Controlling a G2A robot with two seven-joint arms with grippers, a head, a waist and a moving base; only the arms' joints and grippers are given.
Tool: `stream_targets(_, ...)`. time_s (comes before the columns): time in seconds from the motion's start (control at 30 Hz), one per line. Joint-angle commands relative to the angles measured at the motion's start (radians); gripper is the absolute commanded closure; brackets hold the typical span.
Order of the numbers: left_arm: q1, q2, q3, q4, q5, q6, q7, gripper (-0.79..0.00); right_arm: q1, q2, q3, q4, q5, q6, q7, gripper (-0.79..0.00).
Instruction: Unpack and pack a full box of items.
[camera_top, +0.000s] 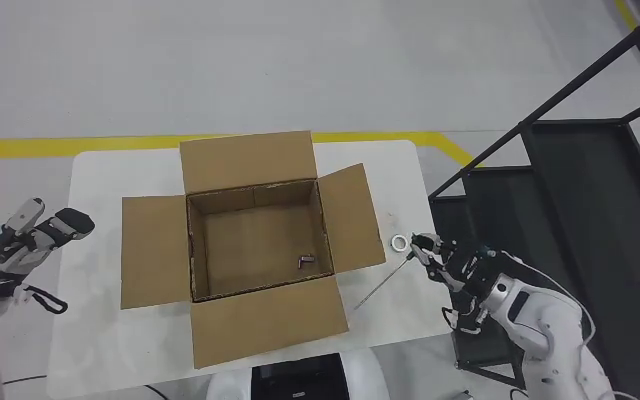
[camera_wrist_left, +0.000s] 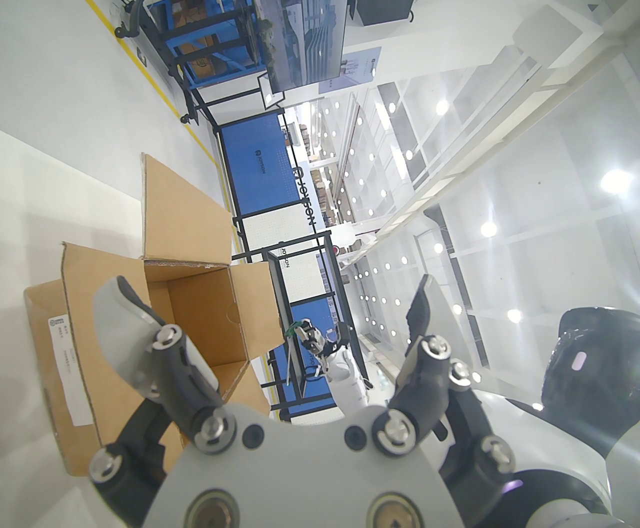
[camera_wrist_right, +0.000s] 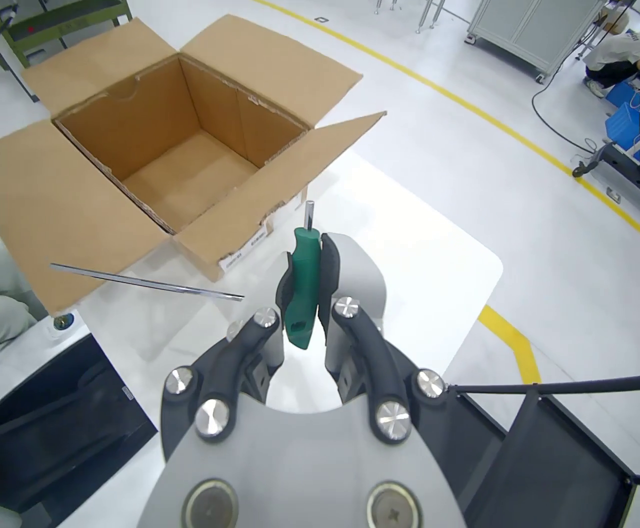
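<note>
Right gripper (camera_wrist_right: 306, 262) is clamped tight on a green tool handle (camera_wrist_right: 301, 305), with a short metal stub poking out past the fingertips. Thin metal rod (camera_wrist_right: 145, 282) runs from just beside the gripper toward the near flap of the cardboard box (camera_wrist_right: 150, 115). It's probably the tool's long shaft, but the join is hidden behind a finger.

Tool sits over the white surface (camera_wrist_right: 425, 260) to the right of the box, near a small white ring (camera_top: 399, 242). Box is open with all flaps out and nearly empty; one small dark item (camera_top: 307, 261) lies on its floor. Left gripper (camera_wrist_left: 270, 300) is spread wide and holds nothing, off past the surface's left edge.

Step looks like placing the tool, but whether out of the box or back in, I cannot tell. To do it well, mind the shaft tip: it sweeps wide, so keep it off the flap edge and the ring. Lower it level and release only once it's supported.
</note>
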Motion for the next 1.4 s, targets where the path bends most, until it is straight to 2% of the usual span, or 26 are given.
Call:
stream_targets(0.0,0.0,0.0,0.0,0.0,0.0,0.0,0.0,-0.785,0.008,0.003,-0.002,0.034,-0.032,-0.005,-0.033,0.0)
stream_targets(0.17,0.0,0.0,0.0,0.0,0.0,0.0,0.0,-0.785,0.029,0.012,-0.002,0.137,-0.065,-0.034,-0.121,0.0)
stream_targets(0.33,0.0,0.0,0.0,0.0,0.0,0.0,0.0,-0.785,0.047,0.016,-0.019,0.189,-0.075,0.014,-0.071,0.0)
stream_targets(0.5,0.0,0.0,0.0,0.0,0.0,0.0,0.0,-0.785,0.086,0.018,-0.075,0.222,-0.124,0.094,0.099,0.0)
stream_targets(0.6,0.0,0.0,0.0,0.0,0.0,0.0,0.0,-0.785,0.124,0.019,-0.106,0.278,-0.116,0.104,0.156,0.0)
stream_targets(0.77,0.0,0.0,0.0,0.0,0.0,0.0,0.0,-0.785,0.199,0.018,-0.177,0.372,-0.076,0.126,0.266,0.0)
stream_targets(1.0,0.0,0.0,0.0,0.0,0.0,0.0,0.0,-0.785,0.276,0.011,-0.243,0.468,0.036,0.248,0.465,0.0)
stream_targets(1.23,0.0,0.0,0.0,0.0,0.0,0.0,0.0,-0.785,0.275,0.013,-0.258,0.457,0.08,0.302,0.534,0.0)
stream_targets(1.27,0.0,0.0,0.0,0.0,0.0,0.0,0.0,-0.785,0.271,0.014,-0.26,0.45,0.084,0.303,0.536,-0.055)
stream_targets(1.3,0.0,0.0,0.0,0.0,0.0,0.0,0.0,-0.785,0.269,0.015,-0.262,0.444,0.08,0.306,0.547,-0.332)
stream_targets(1.37,0.0,0.0,0.0,0.0,0.0,0.0,0.0,-0.785,0.266,0.017,-0.268,0.427,0.083,0.297,0.558,-0.785)
